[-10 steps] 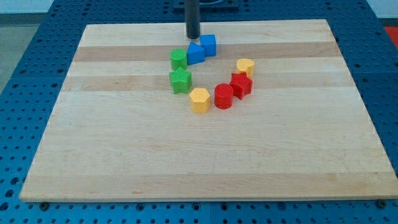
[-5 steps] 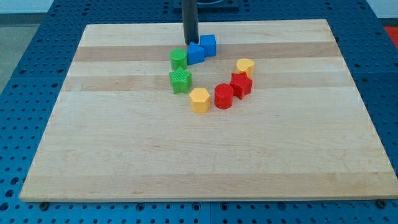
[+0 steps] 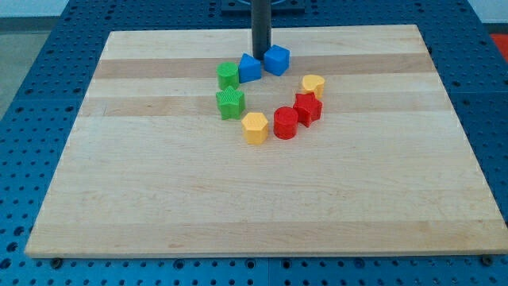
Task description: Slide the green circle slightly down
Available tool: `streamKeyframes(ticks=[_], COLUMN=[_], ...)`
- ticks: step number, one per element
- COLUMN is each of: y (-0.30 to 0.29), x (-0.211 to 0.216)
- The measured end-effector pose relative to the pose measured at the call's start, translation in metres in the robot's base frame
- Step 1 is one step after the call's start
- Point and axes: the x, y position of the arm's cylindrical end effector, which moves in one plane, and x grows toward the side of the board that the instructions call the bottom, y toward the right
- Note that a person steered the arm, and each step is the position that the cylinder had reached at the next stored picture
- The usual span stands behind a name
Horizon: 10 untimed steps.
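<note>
Near the worktop's [image 3: 159,206] top middle, at about 12 o'clock from the board's centre, you are seeing the green circle [image 3: 228,75] sitting flat. It is looking round from here, so no long axis or pointing direction is showing. A blue block [image 3: 250,68] is touching it at its 2 o'clock side, and a second blue block, a cube [image 3: 276,60], is lying just beyond that, turned a little askew.

My tip [image 3: 261,54] is standing upright between the two blue blocks at their upper edges, at roughly 2 o'clock from the green circle and apart from it. It is only a straight dark rod, so you cannot tell any spread or pressed state for a hand.

At 6 o'clock from the green circle, near but apart, a green star-like block [image 3: 230,103] is resting. Continuing round, a yellow block [image 3: 255,127] is lying at 5 o'clock, a red cylinder [image 3: 286,122] just beside it, a second red block [image 3: 308,108] touching that, and a yellow heart-like block [image 3: 313,83] sitting at 3 o'clock.
</note>
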Motion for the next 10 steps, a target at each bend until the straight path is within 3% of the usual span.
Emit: streamKeyframes(ticks=[6, 7, 8, 9, 10], y=[0.005, 0.014, 0.019, 0.031, 0.082], x=[-0.001, -0.054, -0.078, -0.079, -0.052])
